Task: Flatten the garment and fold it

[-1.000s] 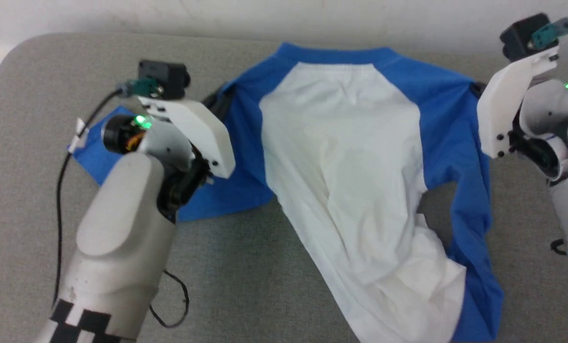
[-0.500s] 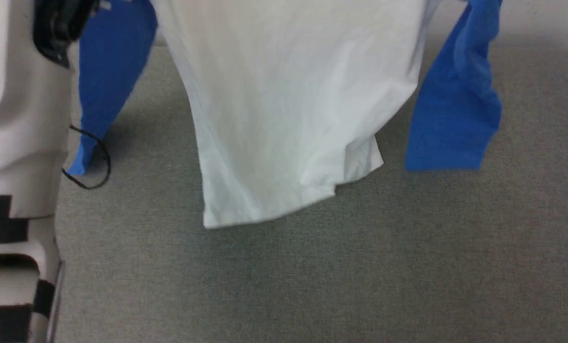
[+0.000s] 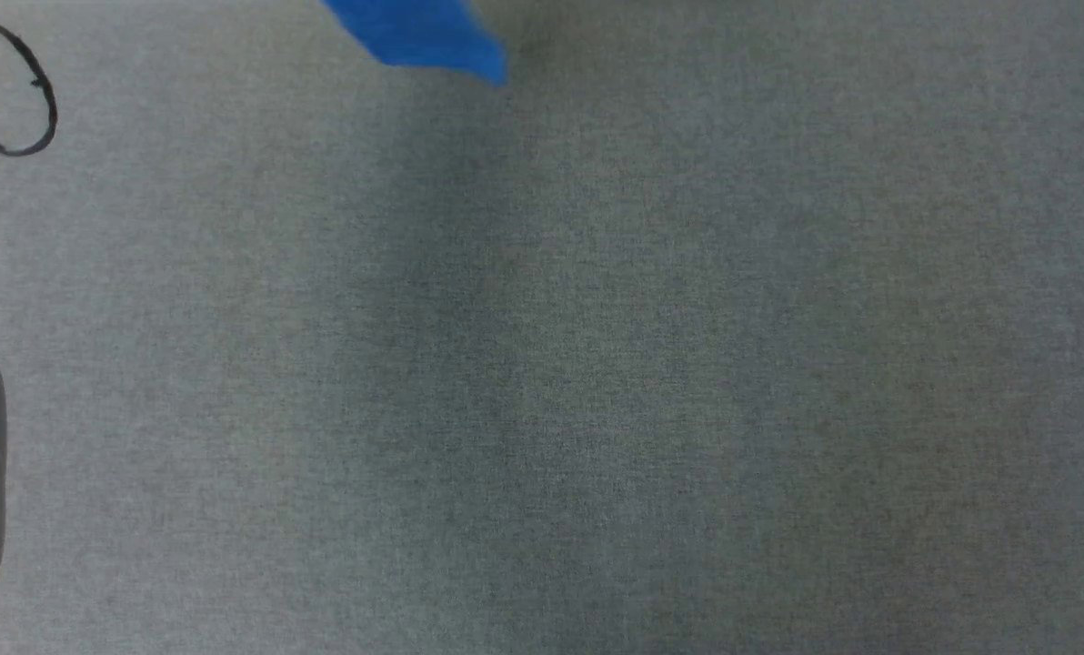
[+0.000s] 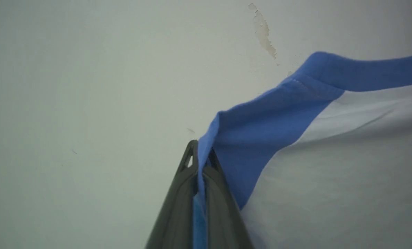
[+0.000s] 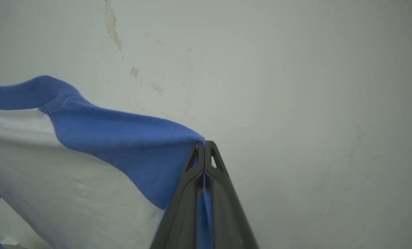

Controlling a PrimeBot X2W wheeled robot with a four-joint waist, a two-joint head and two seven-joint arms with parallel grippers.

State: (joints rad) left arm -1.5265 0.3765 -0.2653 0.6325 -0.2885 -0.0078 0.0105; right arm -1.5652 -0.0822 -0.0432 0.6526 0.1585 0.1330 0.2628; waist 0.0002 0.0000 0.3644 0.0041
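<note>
Since a second ago the garment [image 4: 330,166] has come up off the bench [image 3: 597,364]. It lay there spread but skewed, with the hem bunched, then it hung with the hem close over the surface. My head camera has swung as well, so part of that shift is the view and not the cloth. In the head view a blue sleeve end [image 3: 419,36] now dangles at the top edge, casting a soft shadow on the grey bench, and a loop of black cable [image 3: 15,100] sits at the far left.

From the wrists I see the shirt held up in front of a pale wall [image 4: 88,86]. My left tool [image 4: 200,152] is pressed together, pinching the blue shoulder fabric, which runs down between its fingers. My right tool [image 5: 204,147] is pressed together the same way on the other blue shoulder. The neckband [image 4: 365,71] arches between the two grips, and the white body falls away below it with a few slack creases.

By my reckoning I am still in the flattening part: the shirt is lifted by both shoulders to let it hang straight, and it has yet to be laid back down smooth. I can see no fold made so far. How the hem and the other sleeve hang I cannot tell from these views.
</note>
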